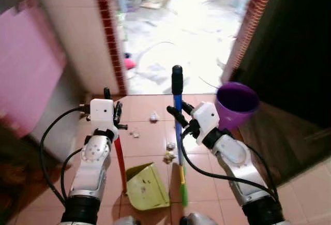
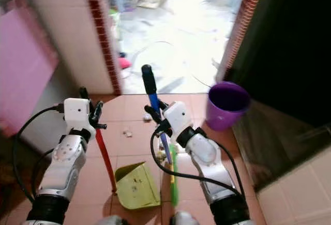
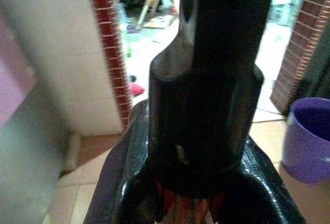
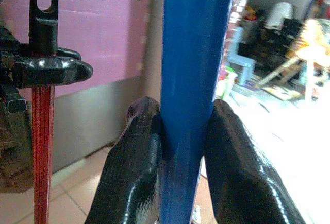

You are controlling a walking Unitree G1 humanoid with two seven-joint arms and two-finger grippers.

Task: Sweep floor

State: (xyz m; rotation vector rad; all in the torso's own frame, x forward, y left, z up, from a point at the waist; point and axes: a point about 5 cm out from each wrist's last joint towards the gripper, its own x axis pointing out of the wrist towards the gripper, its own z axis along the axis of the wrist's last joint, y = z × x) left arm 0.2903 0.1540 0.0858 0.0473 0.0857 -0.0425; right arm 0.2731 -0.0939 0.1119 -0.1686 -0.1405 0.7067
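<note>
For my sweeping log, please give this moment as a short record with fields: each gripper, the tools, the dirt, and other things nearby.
left gripper: shut on the dustpan handle, red, upright
right gripper: shut on the broom handle, blue with black top
dustpan: yellow-green, resting on the tiled floor
debris: small scraps on tiles, beside the broom, ahead of the dustpan
bucket: purple, near the doorway, on robot's right
</note>
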